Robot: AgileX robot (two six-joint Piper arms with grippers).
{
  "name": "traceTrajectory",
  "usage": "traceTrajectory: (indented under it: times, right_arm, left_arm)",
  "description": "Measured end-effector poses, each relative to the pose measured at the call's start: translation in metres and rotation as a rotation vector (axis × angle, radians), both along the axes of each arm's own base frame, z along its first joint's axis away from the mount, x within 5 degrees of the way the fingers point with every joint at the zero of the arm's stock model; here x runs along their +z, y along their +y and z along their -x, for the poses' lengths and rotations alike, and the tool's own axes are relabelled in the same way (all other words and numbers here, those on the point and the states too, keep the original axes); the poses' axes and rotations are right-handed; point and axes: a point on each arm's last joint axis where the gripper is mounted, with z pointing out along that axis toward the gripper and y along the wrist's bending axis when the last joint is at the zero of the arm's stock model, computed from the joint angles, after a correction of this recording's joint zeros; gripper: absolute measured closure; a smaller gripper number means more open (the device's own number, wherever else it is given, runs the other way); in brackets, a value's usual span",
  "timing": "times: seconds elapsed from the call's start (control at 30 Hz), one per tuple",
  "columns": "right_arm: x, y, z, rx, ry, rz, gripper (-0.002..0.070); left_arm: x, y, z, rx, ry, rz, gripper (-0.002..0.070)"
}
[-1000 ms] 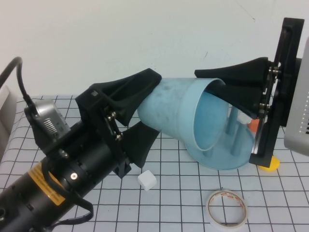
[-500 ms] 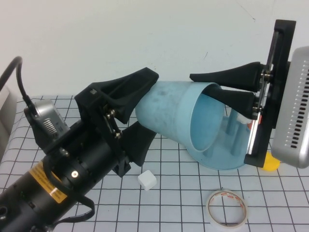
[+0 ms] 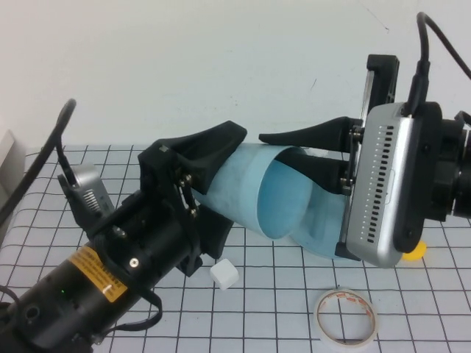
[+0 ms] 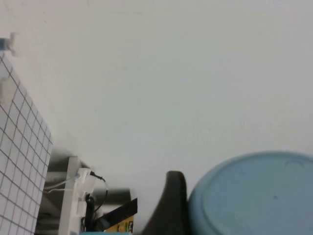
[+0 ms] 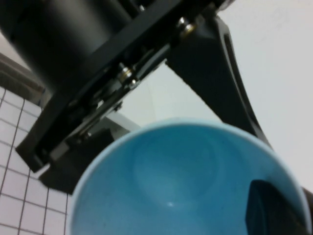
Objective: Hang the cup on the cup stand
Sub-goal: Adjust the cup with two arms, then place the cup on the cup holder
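Observation:
The light blue cup point(image 3: 246, 184) is held on its side above the table, mouth toward the right. My left gripper point(image 3: 232, 180) is around its closed end, one finger above and one below. The left wrist view shows the cup's base point(image 4: 254, 196) beside one black finger point(image 4: 171, 208). My right gripper point(image 3: 283, 156) straddles the cup's rim, one finger inside and one outside, shut on the wall. The right wrist view looks into the cup point(image 5: 166, 186). The cup stand point(image 3: 318, 239) shows only as part of its dish below the cup. Its pegs are hidden.
A white cube point(image 3: 224, 274) lies on the checked mat under the cup. A tape ring point(image 3: 346, 316) lies near the front right. A small yellow object point(image 3: 416, 251) peeks out behind the right wrist. A white wall stands behind the table.
My right gripper has moved left and nearer, carrying the cup along by its rim. The cup has shifted left with it, and the left arm has moved down. The stand's pegs are now covered.

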Motion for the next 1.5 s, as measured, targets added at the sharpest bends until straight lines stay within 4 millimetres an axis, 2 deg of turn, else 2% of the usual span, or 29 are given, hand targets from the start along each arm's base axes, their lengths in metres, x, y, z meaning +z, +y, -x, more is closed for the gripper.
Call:
traceTrajectory:
  times: [0.1,0.37,0.5,0.63,0.73,0.83,0.87,1.1,1.27,1.5]
  right_arm:
    - [0.0,0.0,-0.001,-0.012,-0.006,0.008,0.0658]
    - [0.0,0.0,-0.001,-0.008,-0.01,0.009,0.0659]
    - [0.0,0.001,-0.001,-0.007,-0.011,0.01,0.0633]
    - [-0.002,0.001,-0.002,-0.009,0.007,0.008,0.0518]
    - [-0.004,0.002,-0.003,-0.014,0.037,-0.004,0.038]
    - [-0.004,0.002,-0.003,-0.016,0.048,-0.009,0.0287]
    - [-0.003,0.002,-0.002,-0.019,0.062,-0.018,0.0262]
    - [0.002,-0.006,0.008,-0.05,0.166,-0.09,0.0246]
    - [-0.009,-0.021,0.019,-0.132,0.196,-0.077,0.0246]
    - [-0.009,-0.045,0.049,-0.201,0.278,-0.168,0.0247]
  left_arm:
    - [-0.001,0.0,-0.001,0.012,0.016,0.011,0.0099]
    - [0.0,0.002,-0.002,0.033,-0.05,-0.042,0.0107]
    - [0.001,0.003,-0.003,0.06,-0.117,-0.095,0.0107]
    - [0.003,0.003,-0.003,0.078,-0.211,-0.166,0.0115]
    - [0.004,0.003,-0.002,0.097,-0.291,-0.231,0.0119]
    - [0.008,0.004,-0.003,0.138,-0.406,-0.296,0.012]
    - [0.012,0.006,-0.002,0.176,-0.5,-0.335,0.012]
    - [0.022,0.01,-0.002,0.296,-0.705,-0.442,0.0122]
    - [0.022,0.011,-0.002,0.364,-0.852,-0.629,0.0122]
    - [0.027,0.009,-0.009,0.391,-0.906,-0.817,0.0123]
